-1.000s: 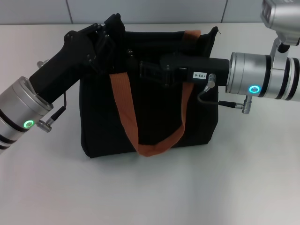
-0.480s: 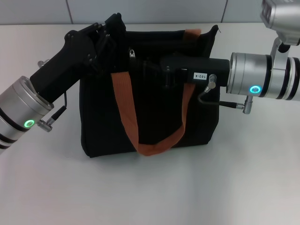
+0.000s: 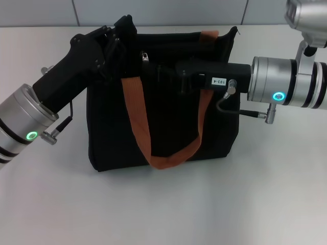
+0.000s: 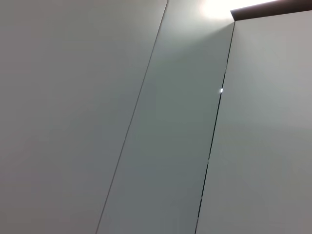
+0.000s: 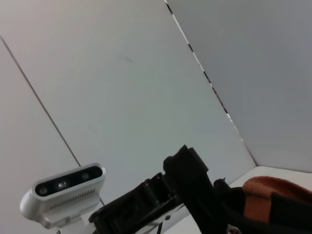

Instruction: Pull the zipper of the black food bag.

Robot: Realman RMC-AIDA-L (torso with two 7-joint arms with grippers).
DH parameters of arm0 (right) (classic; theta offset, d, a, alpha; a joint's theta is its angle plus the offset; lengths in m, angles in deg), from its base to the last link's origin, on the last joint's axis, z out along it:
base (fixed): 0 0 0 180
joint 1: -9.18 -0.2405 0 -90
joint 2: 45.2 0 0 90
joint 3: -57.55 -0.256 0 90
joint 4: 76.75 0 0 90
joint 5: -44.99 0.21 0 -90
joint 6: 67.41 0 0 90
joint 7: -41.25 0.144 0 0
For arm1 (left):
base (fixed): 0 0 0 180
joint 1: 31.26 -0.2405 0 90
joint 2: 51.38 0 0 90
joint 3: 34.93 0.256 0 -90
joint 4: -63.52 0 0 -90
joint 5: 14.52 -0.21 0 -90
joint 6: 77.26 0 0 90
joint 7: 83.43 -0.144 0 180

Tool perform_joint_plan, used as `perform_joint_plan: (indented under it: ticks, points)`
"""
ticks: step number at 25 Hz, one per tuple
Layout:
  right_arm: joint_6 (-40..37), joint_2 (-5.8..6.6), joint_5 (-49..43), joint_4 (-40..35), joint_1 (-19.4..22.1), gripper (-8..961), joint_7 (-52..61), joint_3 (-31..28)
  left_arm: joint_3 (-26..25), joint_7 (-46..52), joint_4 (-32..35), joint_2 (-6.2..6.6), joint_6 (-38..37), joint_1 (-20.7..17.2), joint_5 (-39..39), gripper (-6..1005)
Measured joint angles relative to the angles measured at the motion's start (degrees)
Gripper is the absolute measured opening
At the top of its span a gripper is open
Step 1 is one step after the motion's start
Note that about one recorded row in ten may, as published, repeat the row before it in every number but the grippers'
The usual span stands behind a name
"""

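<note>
The black food bag (image 3: pixel 112 132) stands upright mid-table in the head view, with its rust-orange handles (image 3: pixel 138 122) draped over the front. My left gripper (image 3: pixel 120 34) is at the bag's upper left corner and looks shut on the fabric, which sticks up in a peak there. The small silver zipper (image 3: pixel 144 55) shows on the top edge, just right of that corner. My right gripper (image 3: pixel 162 74) reaches in from the right along the bag's top, a short way right of and below the zipper. The right wrist view shows the left gripper (image 5: pixel 146 200) and an orange handle (image 5: pixel 265 195).
White table (image 3: pixel 163 209) surrounds the bag, with a wall of pale panels (image 3: pixel 153 10) behind. The left wrist view shows only wall panels (image 4: pixel 97 117). Both forearms (image 3: pixel 286 89) hang over the table at the bag's sides.
My right gripper has drawn back a little to the right along the bag's top. The silver zipper, hidden a second ago, now shows. The left arm and bag have stayed put.
</note>
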Motion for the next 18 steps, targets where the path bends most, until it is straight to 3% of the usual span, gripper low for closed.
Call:
perform_joint_plan:
  ticks: [7, 18]
  points:
    - [0.27, 0.14, -1.4, -3.38, -0.13, -2, 4.79, 0.12, -0.02, -0.73, -0.34, 0.0, 0.88, -0.92, 0.08, 45]
    - [0.49, 0.26, -12.93, -11.1, -2.34, -2, 21.48, -0.36, -2.59, -6.38, -1.91, 0.0, 2.07, -3.46, 0.07, 46]
